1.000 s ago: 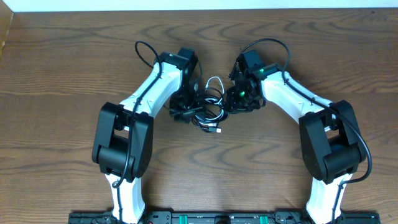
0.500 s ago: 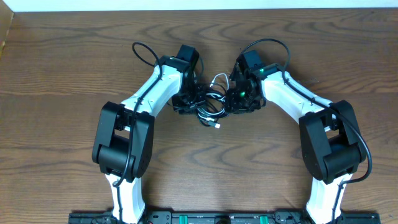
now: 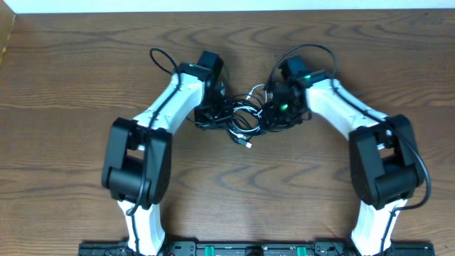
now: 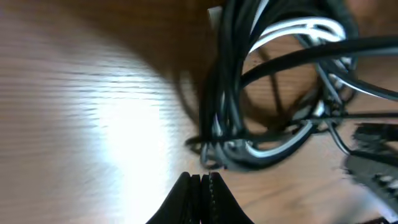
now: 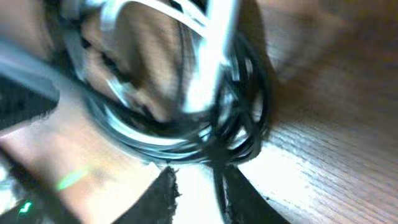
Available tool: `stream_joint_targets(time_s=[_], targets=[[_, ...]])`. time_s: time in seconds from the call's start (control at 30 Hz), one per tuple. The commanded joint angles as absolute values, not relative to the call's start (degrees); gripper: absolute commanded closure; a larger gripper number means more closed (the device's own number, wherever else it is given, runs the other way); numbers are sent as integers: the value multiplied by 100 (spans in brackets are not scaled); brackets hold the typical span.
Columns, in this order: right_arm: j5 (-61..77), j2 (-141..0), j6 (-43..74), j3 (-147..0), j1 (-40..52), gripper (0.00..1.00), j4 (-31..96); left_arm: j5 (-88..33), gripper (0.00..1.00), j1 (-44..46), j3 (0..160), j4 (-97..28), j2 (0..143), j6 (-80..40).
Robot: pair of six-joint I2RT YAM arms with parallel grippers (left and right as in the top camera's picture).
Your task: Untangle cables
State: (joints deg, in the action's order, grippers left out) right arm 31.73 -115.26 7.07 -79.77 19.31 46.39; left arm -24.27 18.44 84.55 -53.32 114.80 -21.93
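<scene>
Two grippers meet over a brown wood-grain table (image 3: 71, 107), with a pale strip of wall (image 3: 227, 6) along its far edge. Between them lie the cables (image 3: 240, 119), a low knot whose long axis runs from one gripper to the other. A white loop (image 3: 250, 92) bulges away from the arm bases, and one plug end (image 3: 249, 144) trails toward them. The left gripper (image 4: 200, 182) has its fingers pressed together, with the bundle just ahead of its tips and seemingly untouched, though blur clouds this. The right gripper (image 5: 198, 183) stands parted, a black strand (image 5: 216, 177) running between its fingers.
</scene>
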Motion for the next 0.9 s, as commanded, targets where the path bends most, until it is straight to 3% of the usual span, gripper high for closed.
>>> stream_joint_targets(time_s=[0.0,0.27,0.33,0.43,0.47,0.57,0.63,0.67,0.87], targets=[[4215,-10864,-200,-8143,1691,73,4692,-2331,92,1382,8477,-5341,10584,-1717],[3627,-10759,-395,-8136,2622,75,4276,-2331,92,307,8475,-5157,9900,-1717],[2875,-10761,-395,-8136,3118,70,3983,-2331,92,165,8475,-5225,9900,-1715],[1688,-10761,-395,-8134,3632,42,3660,-2329,91,104,8471,-5288,9900,-1715],[1223,-10772,-392,-8132,3813,23,3524,-2329,91,104,8468,-5317,9900,-1712],[635,-10833,-395,-8132,4101,25,3291,-2329,90,104,8460,-5376,9900,-1684],[397,-10927,-390,-8130,4265,41,3146,-2327,86,104,8460,-5417,9900,-1503],[395,-10980,-390,-8130,4285,43,3116,-2324,85,104,8460,-5439,9900,-1476],[399,-11391,-390,-8130,4202,43,3103,-1984,85,104,8460,-5590,9900,-1483]])
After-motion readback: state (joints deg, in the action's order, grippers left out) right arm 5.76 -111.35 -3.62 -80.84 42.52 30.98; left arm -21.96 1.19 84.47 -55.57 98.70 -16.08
